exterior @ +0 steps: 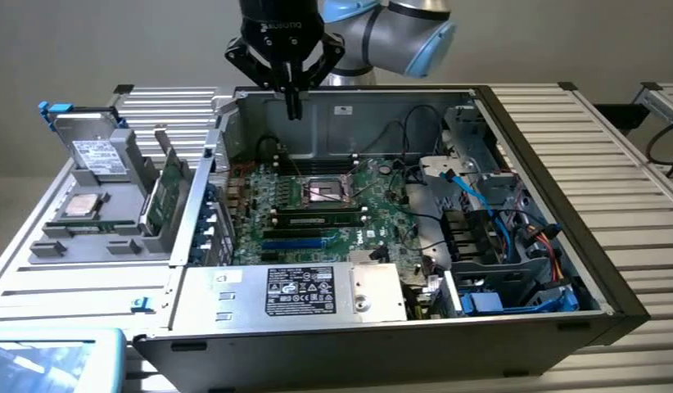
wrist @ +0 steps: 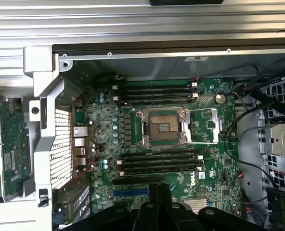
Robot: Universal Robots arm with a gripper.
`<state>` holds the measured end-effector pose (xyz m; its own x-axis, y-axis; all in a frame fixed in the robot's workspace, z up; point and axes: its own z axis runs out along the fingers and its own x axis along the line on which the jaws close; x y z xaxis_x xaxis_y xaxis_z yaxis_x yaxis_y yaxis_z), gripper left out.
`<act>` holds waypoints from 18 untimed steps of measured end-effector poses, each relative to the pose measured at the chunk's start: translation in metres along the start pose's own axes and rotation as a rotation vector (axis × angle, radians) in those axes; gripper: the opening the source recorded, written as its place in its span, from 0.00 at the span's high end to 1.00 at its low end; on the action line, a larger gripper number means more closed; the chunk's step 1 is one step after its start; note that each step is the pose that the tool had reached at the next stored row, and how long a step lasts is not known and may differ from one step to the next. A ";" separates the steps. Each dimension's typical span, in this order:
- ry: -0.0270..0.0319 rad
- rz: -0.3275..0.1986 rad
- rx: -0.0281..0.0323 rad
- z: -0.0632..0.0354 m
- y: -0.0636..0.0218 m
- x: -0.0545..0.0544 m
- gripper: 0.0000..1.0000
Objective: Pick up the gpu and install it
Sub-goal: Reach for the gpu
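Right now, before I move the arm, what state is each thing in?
gripper: shut, holding nothing, above the motherboard.
gpu: standing on edge in the grey holder, outside the case.
computer case: side open, motherboard exposed.
blue slot: empty.
CPU socket: uncovered, no cooler.

The gpu (exterior: 166, 195) stands on edge in a slot of the grey holder (exterior: 85, 242), untouched, just outside the open computer case (exterior: 598, 274) on the exterior view's left, its green circuit-board face showing.
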<state>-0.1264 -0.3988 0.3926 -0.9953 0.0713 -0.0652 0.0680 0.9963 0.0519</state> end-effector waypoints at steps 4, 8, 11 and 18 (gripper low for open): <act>-0.0001 0.000 -0.0013 -0.0012 -0.0012 0.017 0.88; 0.0001 0.000 -0.0027 -0.0025 -0.0024 0.036 0.88; 0.0001 0.000 -0.0032 -0.0034 -0.0034 0.049 0.88; 0.0001 0.000 -0.0037 -0.0056 -0.0055 0.081 0.88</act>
<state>-0.2076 -0.3988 0.3926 -0.9953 0.0714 -0.0650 0.0678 0.9961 0.0556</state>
